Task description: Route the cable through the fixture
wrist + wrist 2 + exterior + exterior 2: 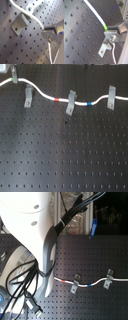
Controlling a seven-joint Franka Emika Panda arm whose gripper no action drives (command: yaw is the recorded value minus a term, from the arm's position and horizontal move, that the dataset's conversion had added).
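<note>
The black perforated board (65, 154) fills most of the first exterior view, its grid of holes bare over the lower part. In the second exterior view the white robot arm (35, 232) stands large on the second exterior view's left, with dark cables (22, 287) hanging beside it. The cable (47, 95), a thin white cord, runs across the upper part of the board in the first exterior view, with a red band (58, 100) and a blue band (89, 103) along it. 3 grey clips stand along its line in that view: the left fixture (28, 97), the middle clip (71, 103) between the red and blue bands, and the right clip (110, 97). The cord passes just beside the top of the left fixture and meets the other 2 clips; whether it sits inside any of them is unclear. At the first exterior view's upper left, the gripper (13, 76) shows only as a blurred grey shape at the cord. In the second wrist view the gripper (114, 31) is pinching the cable at a short green band (105, 25), its metal finger (111, 34) pressed on the cord. In the first wrist view a grey clip (21, 22) stands on the board with the cord arching over it.
</note>
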